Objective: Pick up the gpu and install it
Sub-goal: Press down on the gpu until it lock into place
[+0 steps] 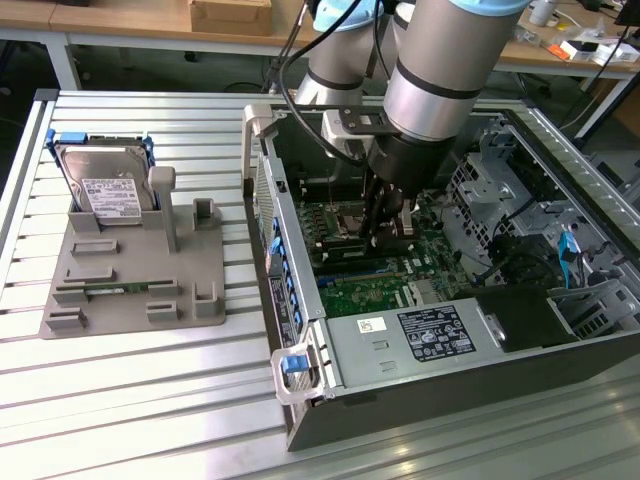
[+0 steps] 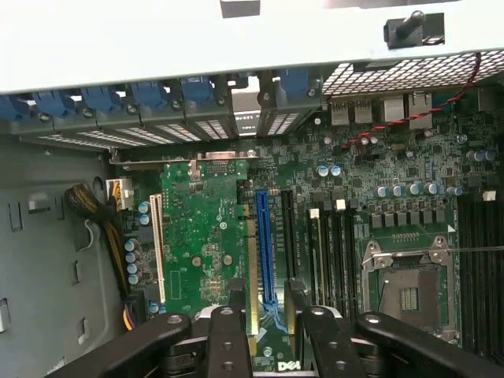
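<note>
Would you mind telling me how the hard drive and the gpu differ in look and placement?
The hard drive is silver with a white label; the gpu is a green circuit board with a silver bracket. The hard drive stands propped on the gray fixture outside the case; the gpu sits inside the case, beside the blue slot. Both are flat, rectangular computer parts.

gpu (image 2: 197, 236): you see a green card dotted with silver solder points and a silver end bracket
gripper (image 2: 264, 303): black fingers
slot (image 2: 266, 252): bright blue, long
motherboard (image 2: 378, 165): dark green under your arm
case (image 1: 420, 385): grey metal, with blue clips
hard drive (image 1: 105, 190): silver with a white label
holder tray (image 1: 130, 280): plain grey
table (image 1: 120, 400): silver, ribbed
</note>
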Action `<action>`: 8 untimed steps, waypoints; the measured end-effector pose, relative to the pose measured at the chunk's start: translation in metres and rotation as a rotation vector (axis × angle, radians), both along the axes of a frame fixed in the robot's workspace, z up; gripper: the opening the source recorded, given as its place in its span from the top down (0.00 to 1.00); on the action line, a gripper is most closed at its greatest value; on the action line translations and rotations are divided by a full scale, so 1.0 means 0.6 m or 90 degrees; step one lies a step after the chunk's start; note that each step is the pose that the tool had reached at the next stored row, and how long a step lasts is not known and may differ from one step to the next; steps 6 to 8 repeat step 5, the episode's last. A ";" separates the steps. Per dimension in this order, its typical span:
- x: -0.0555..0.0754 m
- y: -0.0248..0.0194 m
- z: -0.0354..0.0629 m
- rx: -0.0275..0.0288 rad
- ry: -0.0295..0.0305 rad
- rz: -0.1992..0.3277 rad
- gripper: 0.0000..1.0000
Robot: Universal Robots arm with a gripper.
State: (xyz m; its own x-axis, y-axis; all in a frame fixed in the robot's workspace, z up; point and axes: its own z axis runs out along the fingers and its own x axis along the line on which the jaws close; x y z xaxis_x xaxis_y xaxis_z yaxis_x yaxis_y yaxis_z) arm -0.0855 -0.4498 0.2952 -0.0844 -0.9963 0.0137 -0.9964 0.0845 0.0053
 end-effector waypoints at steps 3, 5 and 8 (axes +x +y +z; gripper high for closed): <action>0.000 0.0000 0.000 0.0000 0.0000 0.000 0.67; 0.000 0.0000 0.000 0.0000 0.0000 0.000 0.67; 0.000 0.0000 0.000 0.0000 0.0000 0.000 0.67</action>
